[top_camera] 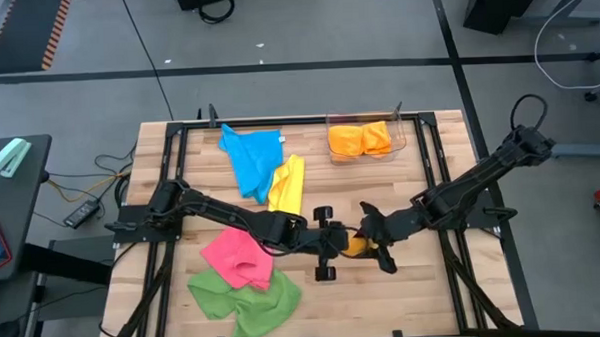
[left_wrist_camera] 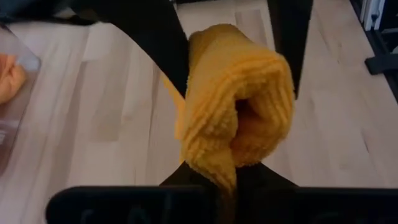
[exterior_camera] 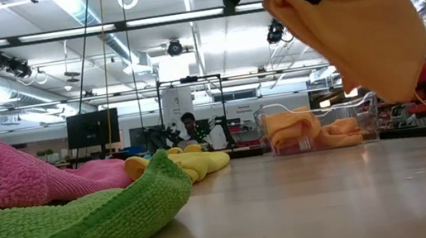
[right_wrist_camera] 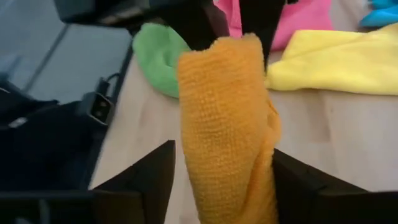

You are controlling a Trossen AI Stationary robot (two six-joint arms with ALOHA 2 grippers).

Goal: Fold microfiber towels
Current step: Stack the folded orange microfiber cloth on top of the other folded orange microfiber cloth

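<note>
1. Green towel (exterior_camera: 62,232) fills the near corner of the low view, lying rumpled on the wooden surface (top_camera: 414,285), with the pink towel (exterior_camera: 20,175) heaped right behind it and touching it.
2. From above, the left arm stretches low across the surface from its left edge toward the middle, passing just above the pink towel (top_camera: 238,256); its left end effector (top_camera: 335,243) is clenched on one end of an orange towel (top_camera: 356,246).
3. In the left wrist view that orange towel (left_wrist_camera: 239,99) is a thick bunched roll rising from between the closed dark fingers (left_wrist_camera: 186,177).
4. The right arm reaches in from the right edge, bent at the elbow near the far right corner, and angles down toward the middle. Its right end effector (top_camera: 372,238) meets the same orange towel from the opposite side.
5. In the right wrist view the right fingers (right_wrist_camera: 149,168) stand apart on either side of the hanging orange towel (right_wrist_camera: 227,124), released and not pressing it.
6. In the low view the orange towel (exterior_camera: 358,23) hangs clear above the surface.
7. A clear plastic bin (top_camera: 367,139) sits near the far edge, right of centre, holding folded orange cloths (top_camera: 359,138).
8. The blue towel (top_camera: 253,158) lies spread near the far edge, and the yellow towel (top_camera: 289,185) lies just beside it, overlapping its near corner.
</note>
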